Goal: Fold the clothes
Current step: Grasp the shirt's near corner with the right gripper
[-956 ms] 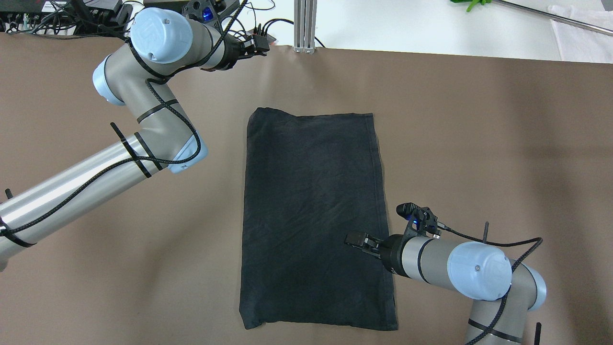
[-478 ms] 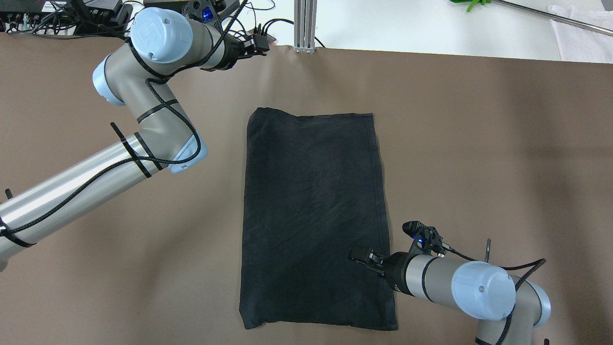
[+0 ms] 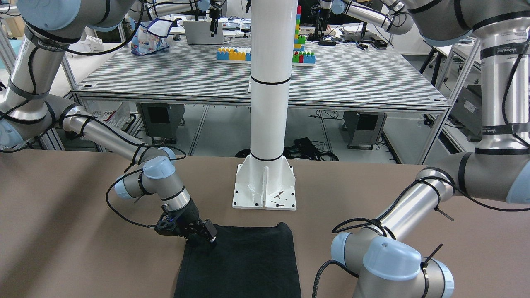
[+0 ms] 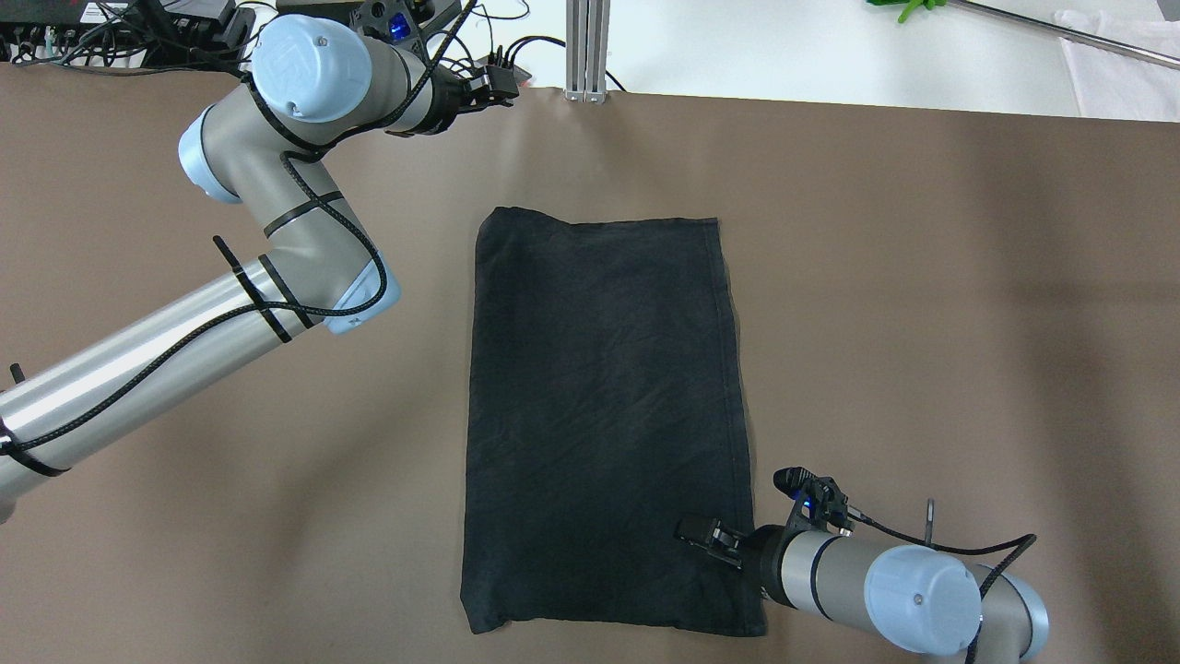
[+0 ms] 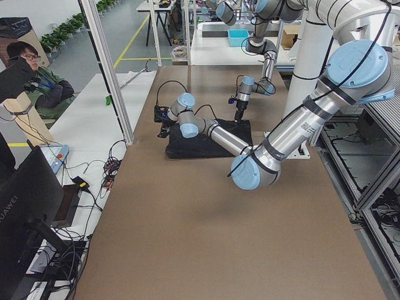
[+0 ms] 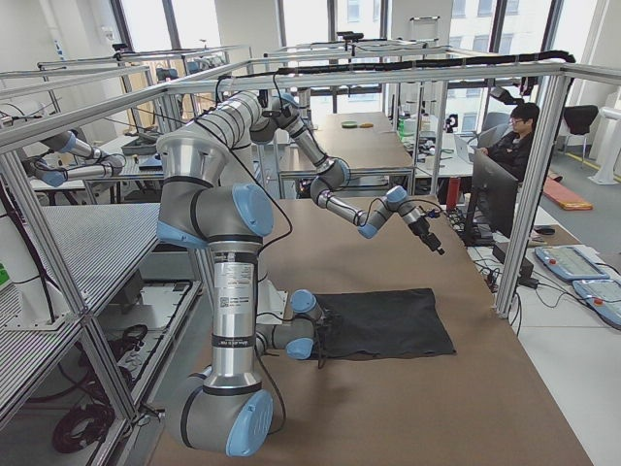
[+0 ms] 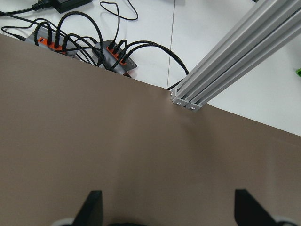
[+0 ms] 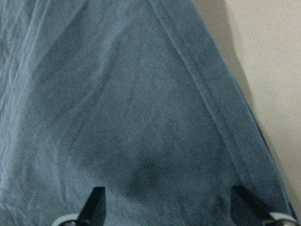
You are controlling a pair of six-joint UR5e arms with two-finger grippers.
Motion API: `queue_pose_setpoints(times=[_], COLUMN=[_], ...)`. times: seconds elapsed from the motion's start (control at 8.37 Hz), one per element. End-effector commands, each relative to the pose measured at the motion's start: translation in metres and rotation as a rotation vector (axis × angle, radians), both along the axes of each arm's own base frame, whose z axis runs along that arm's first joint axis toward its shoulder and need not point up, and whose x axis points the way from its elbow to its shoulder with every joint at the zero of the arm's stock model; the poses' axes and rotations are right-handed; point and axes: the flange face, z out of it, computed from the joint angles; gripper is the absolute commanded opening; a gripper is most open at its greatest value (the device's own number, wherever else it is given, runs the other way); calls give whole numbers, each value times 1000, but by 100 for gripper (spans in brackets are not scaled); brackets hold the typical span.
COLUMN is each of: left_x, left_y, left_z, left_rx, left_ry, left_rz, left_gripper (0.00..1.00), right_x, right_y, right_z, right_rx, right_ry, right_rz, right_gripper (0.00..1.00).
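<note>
We see the black soft fabric garment (image 4: 599,415) lying flat as a folded rectangle in the middle of the brown worktop (image 4: 922,277). Our right end effector (image 4: 693,532) sits low over its near right corner, fingers spread wide. Our left end effector (image 4: 502,85), also spread, hangs at the worktop's far edge, well apart from the garment.
</note>
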Motion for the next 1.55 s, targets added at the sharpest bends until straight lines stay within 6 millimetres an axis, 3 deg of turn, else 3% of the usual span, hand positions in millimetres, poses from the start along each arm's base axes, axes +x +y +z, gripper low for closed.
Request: queue_pose_setpoints(times=[0.0,0.12,0.24,0.36,0.48,0.72,1.19,1.43], left_x=[0,1,1,1,1,2,2,-6], left_y=[0,0,0,0,0,1,4,21], left_z=[2,2,3,5,6,5,1,-13], left_rx=[-2,-2,-3,-6,-6,-3,1,-35], left_ry=[-1,-1,-2,-4,-4,-5,1,43], left_rz=[-2,0,0,0,0,-6,-4,71], left_gripper=[100,100,100,100,100,100,100,100], right_x=[-17,-24,-30,-31,-33,-31,-25,-19], right_y=[17,21,20,20,21,9,-1,-12], right_z=[9,4,-5,-8,-12,-26,-30,-30], right_rx=[14,13,14,0,0,1,-40,-27], right_ry=[1,-3,-13,-24,-32,-54,-74,-71], right_rz=[-8,-16,-15,2,0,21,56,65], right_gripper=[94,94,81,25,0,0,0,0])
